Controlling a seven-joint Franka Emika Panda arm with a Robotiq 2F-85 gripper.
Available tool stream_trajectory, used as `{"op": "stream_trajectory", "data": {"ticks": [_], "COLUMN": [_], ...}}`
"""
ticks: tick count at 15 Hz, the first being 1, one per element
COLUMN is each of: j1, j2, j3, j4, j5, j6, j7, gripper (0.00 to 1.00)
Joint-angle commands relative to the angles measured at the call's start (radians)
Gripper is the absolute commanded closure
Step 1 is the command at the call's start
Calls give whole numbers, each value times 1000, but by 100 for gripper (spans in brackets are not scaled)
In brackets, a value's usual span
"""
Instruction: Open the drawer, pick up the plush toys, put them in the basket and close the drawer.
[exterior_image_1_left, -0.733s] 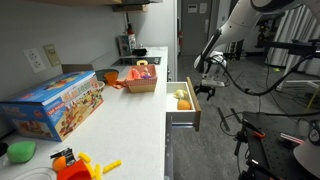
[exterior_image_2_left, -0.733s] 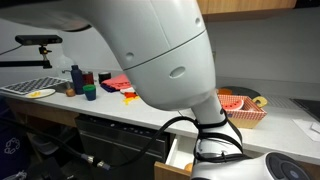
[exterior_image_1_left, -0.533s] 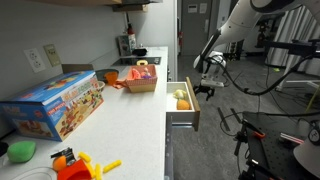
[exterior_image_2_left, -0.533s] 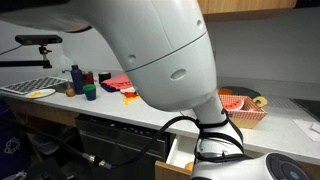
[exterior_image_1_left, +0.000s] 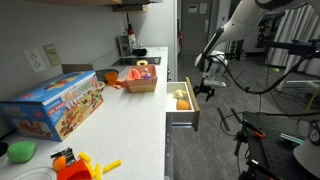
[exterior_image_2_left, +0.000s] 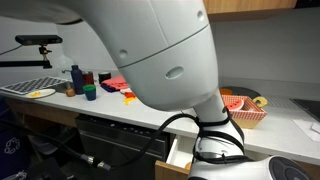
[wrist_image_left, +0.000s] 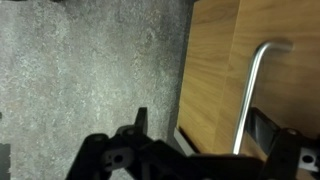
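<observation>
Jaws of the gripper (wrist_image_left: 200, 125) stand spread apart and grip nothing. In the wrist view one dark finger (wrist_image_left: 140, 122) hangs over the grey speckled carpet (wrist_image_left: 90, 70). The other finger (wrist_image_left: 263, 132) hangs over a light wooden panel of the drawer (wrist_image_left: 215, 70). A bent metal handle (wrist_image_left: 250, 90) on that panel runs into the gap between the two fingers, closer to the finger on the wood side. Whether it touches that finger cannot be told.

In an exterior view the gripper (exterior_image_1_left: 207, 88) hangs at the outer end of the drawer (exterior_image_1_left: 180, 113), which is pulled out from under the white counter (exterior_image_1_left: 125, 115). Just beyond the gripper, inside the drawer, lie the plush toys (exterior_image_1_left: 182, 99), an orange lump and a pale yellow one close together. They are too small to tell whether they touch.

Farther from the gripper, up on the counter, sits the basket (exterior_image_1_left: 142, 84) with something colourful in it. Beyond that, well apart from the tool, are the blue toy box (exterior_image_1_left: 55, 105) and the orange and yellow plastic toy (exterior_image_1_left: 80, 163).

In an exterior view the robot's white body (exterior_image_2_left: 150, 60) fills most of the picture. The basket (exterior_image_2_left: 240, 112) shows past it on the counter, and a corner of the drawer (exterior_image_2_left: 175, 160) shows below.
</observation>
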Motion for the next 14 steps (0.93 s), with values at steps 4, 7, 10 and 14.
{"op": "stream_trajectory", "data": {"ticks": [4,7,10,14], "j1": [-79,-42,-6,49], "j2": [-237,-336,-411,-401], "j3": [53,21,17,-8], "j4": [-215,-331,-423,-436], "j5": [4,-11,-16,0], "j6": [-209,-110,-55,-17], "j7": [-322,-459,-575,-603], "gripper": [0,0,0,0]}}
